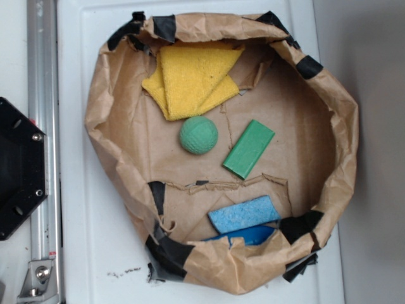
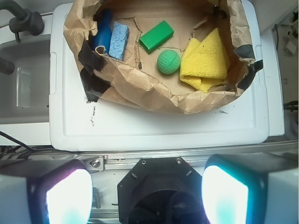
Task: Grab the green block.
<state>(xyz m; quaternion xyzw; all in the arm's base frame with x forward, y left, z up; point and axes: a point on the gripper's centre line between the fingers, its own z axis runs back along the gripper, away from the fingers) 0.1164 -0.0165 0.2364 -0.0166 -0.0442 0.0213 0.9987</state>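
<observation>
Exterior view, left to right, everything placed against the green dimpled ball. A black robot base plate sits far left of it, outside the crumpled brown paper nest, whose rolled, black-taped rim walls the items in on the white tabletop; judgement: the rim is there to stop things rolling off. A folded yellow cloth lies just above and slightly left of the ball. The task's flat green rectangular block lies just right of the ball, apart from it, flat on the paper and skewed diagonally. A blue rectangular sponge lies below and right of the ball, with a blue plastic object tucked against the rim beneath it.

Wrist view: the two fingers show at the bottom edge, spread wide with the gap between them clear, gripping nothing. The gripper is well back from the nest, over the base. The block sits up and left of the ball here.

Judgement: approach not yet begun; wrist rotation will be needed to span the block's narrow width.
</observation>
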